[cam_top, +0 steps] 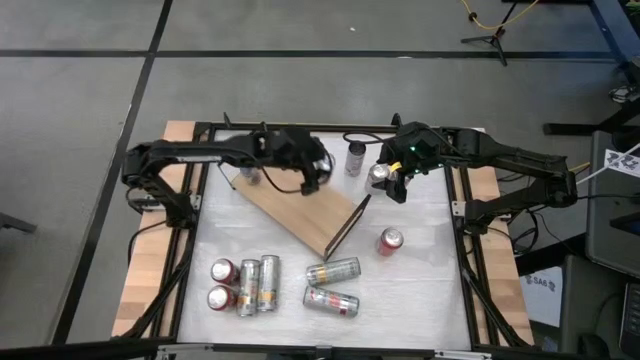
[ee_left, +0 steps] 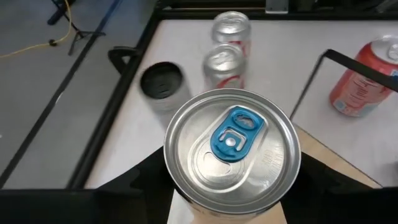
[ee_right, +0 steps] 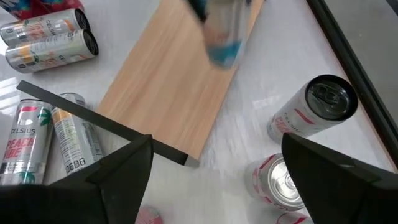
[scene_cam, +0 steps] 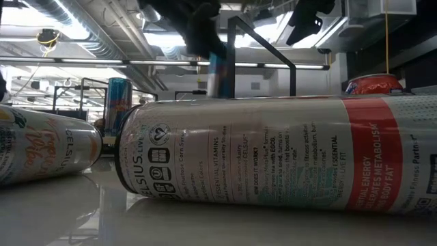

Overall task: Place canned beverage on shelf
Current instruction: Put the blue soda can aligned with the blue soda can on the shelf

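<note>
Shelf with one can on it, between standing cans [cam_top: 356,157]

The silver can with a blue pull tab [ee_left: 231,152] fills the left wrist view, hiding its own body, the dark fingers [ee_left: 134,186] beneath it and most of the light-brown wooden shelf board [ee_left: 329,158]. Past that can, the red can [ee_left: 364,78] is cut off by the edge. In the right wrist view, the held can above the shelf board [ee_right: 221,34] is blurred, its label unreadable.
</note>
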